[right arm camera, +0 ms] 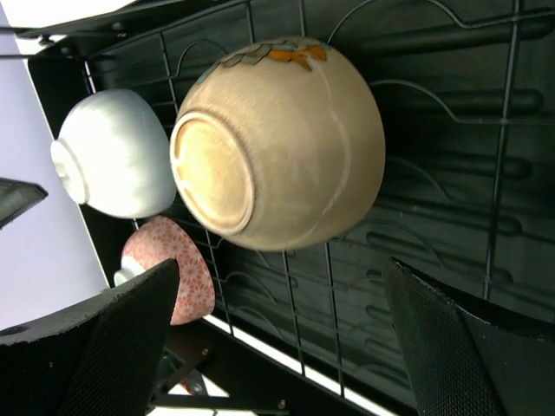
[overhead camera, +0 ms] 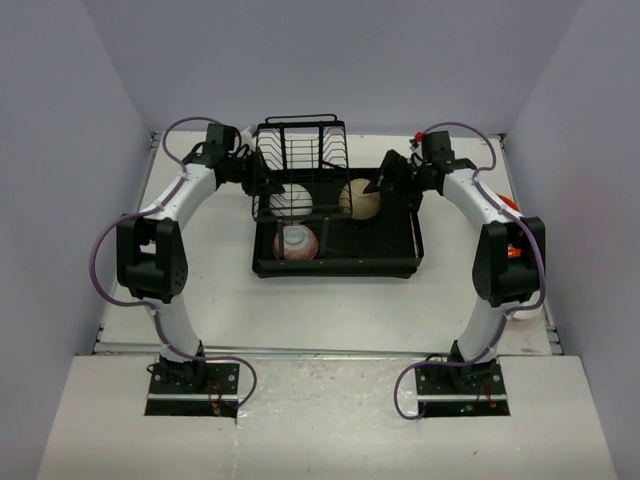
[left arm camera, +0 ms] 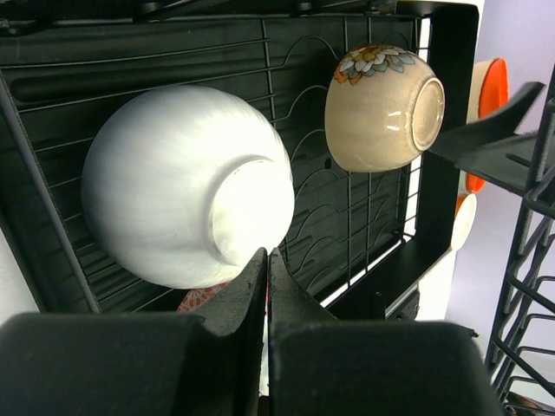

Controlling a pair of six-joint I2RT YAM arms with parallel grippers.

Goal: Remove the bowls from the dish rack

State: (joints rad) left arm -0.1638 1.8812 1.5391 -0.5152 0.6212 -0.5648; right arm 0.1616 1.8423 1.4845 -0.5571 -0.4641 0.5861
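Beige glaze with a painted flower band marks the bowl (right arm camera: 277,143) that is tipped over, foot ring showing, inside the black wire dish rack (overhead camera: 340,266), at about 2 o'clock on the rack's floor in the top view. A white bowl (left arm camera: 186,186) is likewise tipped at 10 o'clock, and a pink speckled bowl (overhead camera: 296,241) is seen at 7 o'clock. The right fingers (right arm camera: 113,338) are spread wide just beside the beige bowl, at its 3 o'clock, with nothing gripped. The left fingers (left arm camera: 238,295) are pressed together, empty, near the white bowl's foot. An orange bowl (left arm camera: 491,87) is seen outside the rack, past its 3 o'clock edge, over the pale worktop (overhead camera: 330,310).
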